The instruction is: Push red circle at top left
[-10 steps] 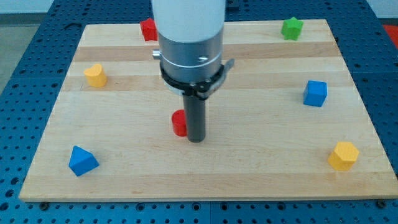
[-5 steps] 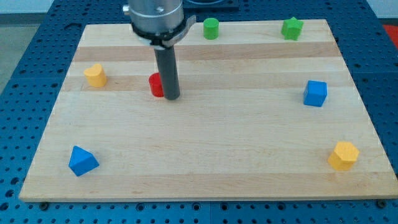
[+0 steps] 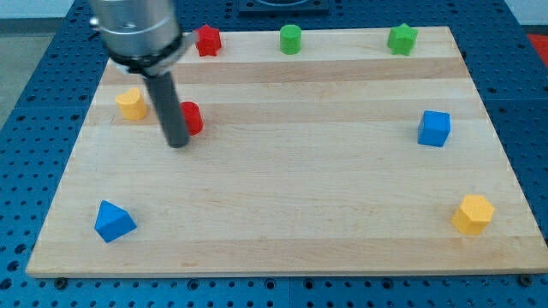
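The red circle (image 3: 192, 118) is a small red cylinder on the wooden board (image 3: 282, 197), left of centre in the upper half. My tip (image 3: 177, 144) rests on the board just to the view's left of and slightly below the red circle, touching or nearly touching it. The rod partly hides the circle's left side.
A red star-shaped block (image 3: 206, 40), a green cylinder (image 3: 291, 38) and a green star (image 3: 402, 38) sit along the top edge. A yellow block (image 3: 131, 103) is left of my tip. A blue cube (image 3: 434, 128) and a yellow hexagon (image 3: 473, 214) are at right. A blue triangle (image 3: 113, 222) is at bottom left.
The red circle has moved up and left across the board. My tip went from the circle's right side to its left side, moving left.
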